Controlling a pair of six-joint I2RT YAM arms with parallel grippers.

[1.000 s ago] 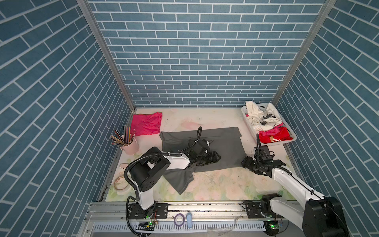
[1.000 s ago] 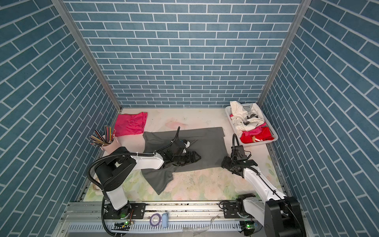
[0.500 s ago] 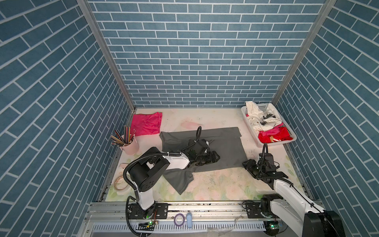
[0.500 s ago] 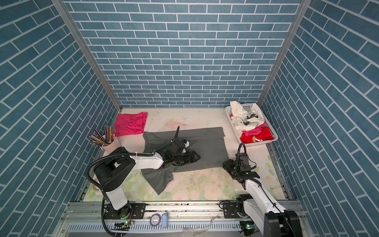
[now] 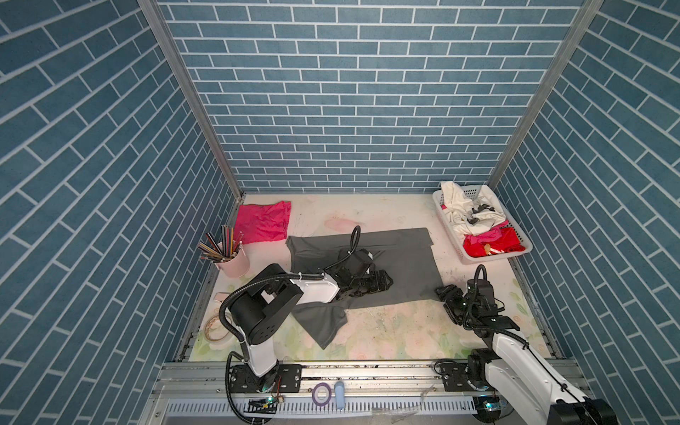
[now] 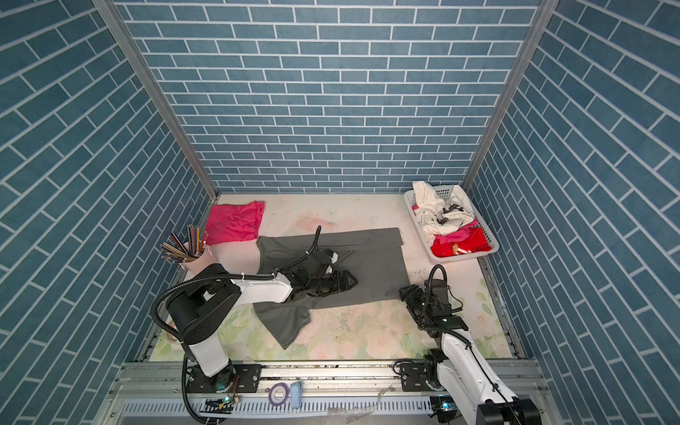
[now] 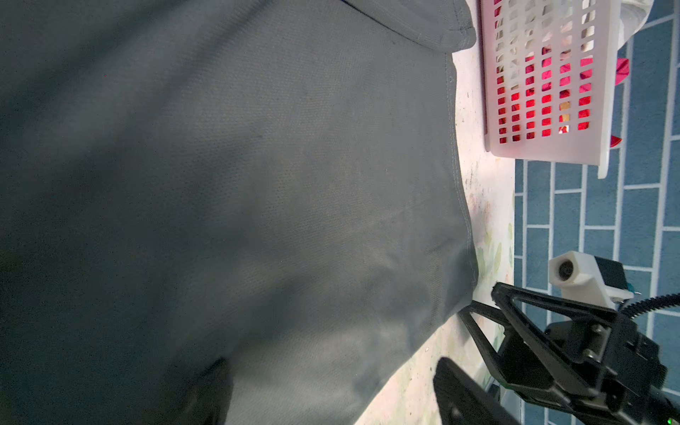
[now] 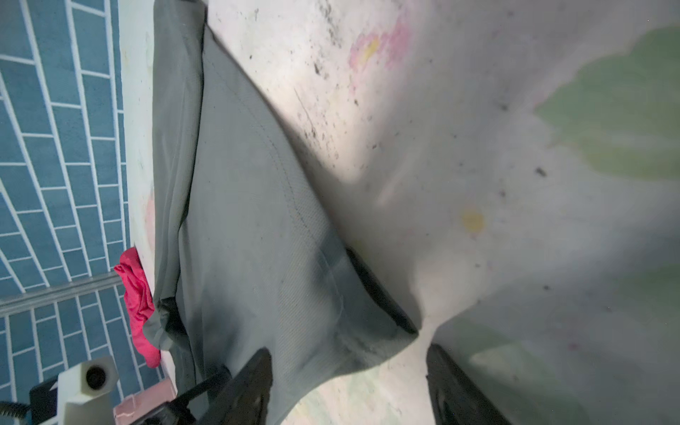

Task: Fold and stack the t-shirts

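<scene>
We could read no text, label or number anywhere. The dark grey t-shirt and the pink t-shirt showed plain cloth — the white basket likewise bore none.

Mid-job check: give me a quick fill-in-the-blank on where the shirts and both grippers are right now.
1. The left gripper is above the dark grey t-shirt with its jaws ____.
2. The right gripper is at that shirt's near right ____.
3. The pink t-shirt lies next to the cup of ____.
4. The crumpled clothes lie in the white ____.
Missing words: open; corner; pencils; basket.
</scene>
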